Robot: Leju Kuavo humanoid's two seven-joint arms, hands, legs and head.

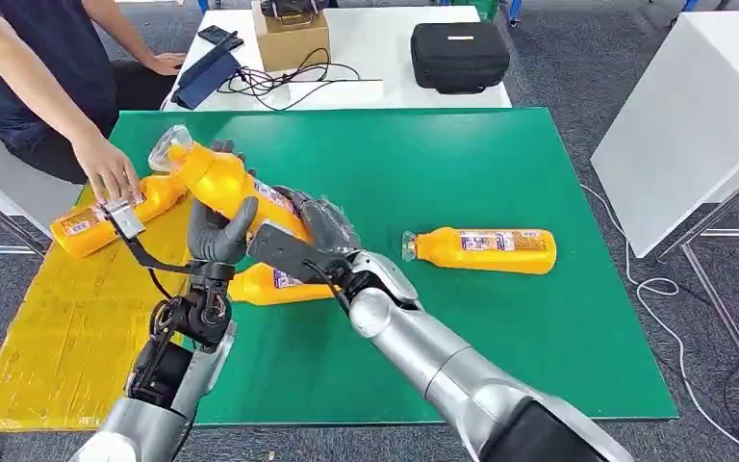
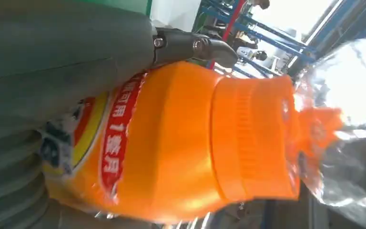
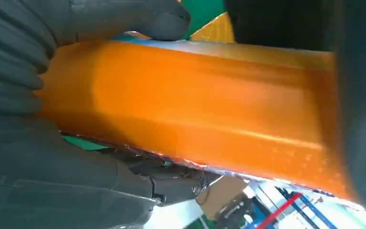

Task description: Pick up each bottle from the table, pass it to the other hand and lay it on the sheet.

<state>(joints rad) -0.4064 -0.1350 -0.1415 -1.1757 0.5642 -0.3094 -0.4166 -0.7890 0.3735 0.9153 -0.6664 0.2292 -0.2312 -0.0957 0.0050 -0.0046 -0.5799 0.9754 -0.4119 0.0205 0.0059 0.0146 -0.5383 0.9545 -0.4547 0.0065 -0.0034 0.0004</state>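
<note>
Both the left hand and right hand clasp 1 orange bottle mid-air; its rigid, glossy plastic looks slippery, so the labelled waist seems the safest hold.

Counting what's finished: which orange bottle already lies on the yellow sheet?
The bottle under the person's hand, far left. Others: one held, two on green.

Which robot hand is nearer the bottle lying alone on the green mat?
Right. The right hand grips the raised bottle nearest the lone bottle; the left hand grips farther away, toward the yellow sheet.
</note>
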